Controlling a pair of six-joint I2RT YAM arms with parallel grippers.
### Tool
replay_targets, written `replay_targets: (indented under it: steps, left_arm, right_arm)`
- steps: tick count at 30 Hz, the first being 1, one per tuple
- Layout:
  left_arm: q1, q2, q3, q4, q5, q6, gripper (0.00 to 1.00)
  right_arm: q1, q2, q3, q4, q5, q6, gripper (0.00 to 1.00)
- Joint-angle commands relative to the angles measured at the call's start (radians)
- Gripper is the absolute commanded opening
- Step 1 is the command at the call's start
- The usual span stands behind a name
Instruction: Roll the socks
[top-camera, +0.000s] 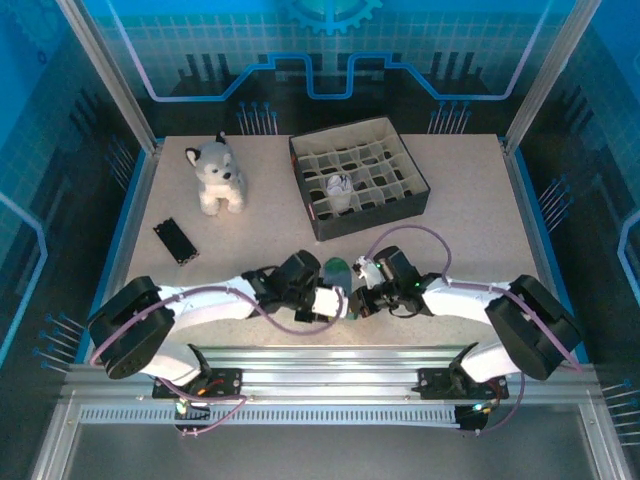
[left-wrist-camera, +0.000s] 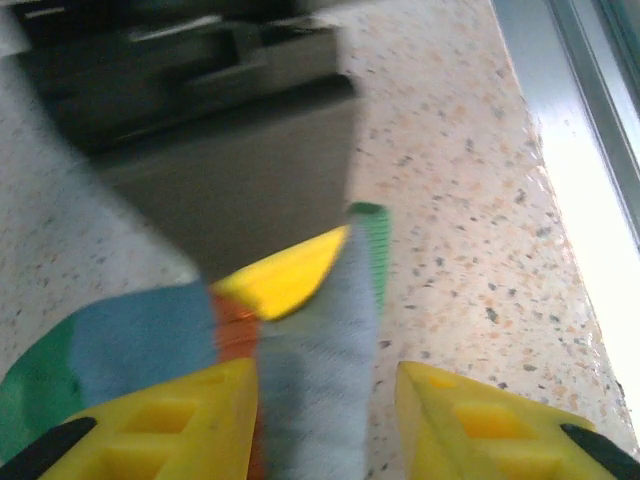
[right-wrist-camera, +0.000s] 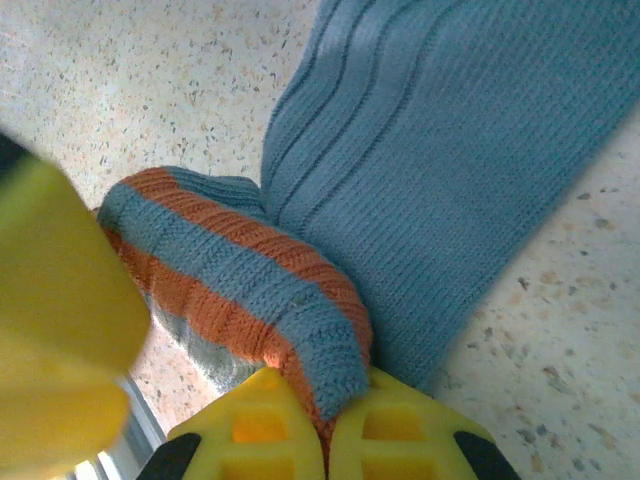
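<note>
Right gripper (right-wrist-camera: 325, 415) pinches the striped cuff (right-wrist-camera: 250, 270) of the grey-blue sock (right-wrist-camera: 450, 150) tight at its tips; left gripper (left-wrist-camera: 325, 390) stands parted astride the fabric. Soft, light, floppy: grip the bunched cuff.

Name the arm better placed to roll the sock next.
Likely right. The right tool is shut on the sock's orange-striped cuff; the left tool stands open astride the fabric, gripping nothing.

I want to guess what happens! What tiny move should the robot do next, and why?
Probably the left claw should lift off and grab further along: it stands open around the sock, while the right claw pinches the striped cuff.
</note>
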Motion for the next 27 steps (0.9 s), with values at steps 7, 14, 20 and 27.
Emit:
replay_targets:
  steps: [7, 14, 20, 27]
  left_arm:
    - [-0.114, 0.055, -0.086, 0.248, -0.339, 0.166, 0.41]
    - [-0.116, 0.117, -0.079, 0.244, -0.405, 0.178, 0.42]
    - [-0.112, 0.146, -0.068, 0.157, -0.436, 0.196, 0.42]
    - [-0.059, 0.168, 0.014, -0.059, -0.364, 0.179, 0.01]
  right_arm:
    - [-0.01, 0.095, 0.079, -0.289, 0.037, 0.002, 0.0]
    - [-0.017, 0.104, 0.085, -0.313, 0.03, -0.01, 0.0]
    - [-0.038, 0.087, 0.101, -0.355, 0.022, -0.034, 0.0]
    - [-0.046, -0.004, 0.091, -0.346, -0.017, -0.027, 0.02]
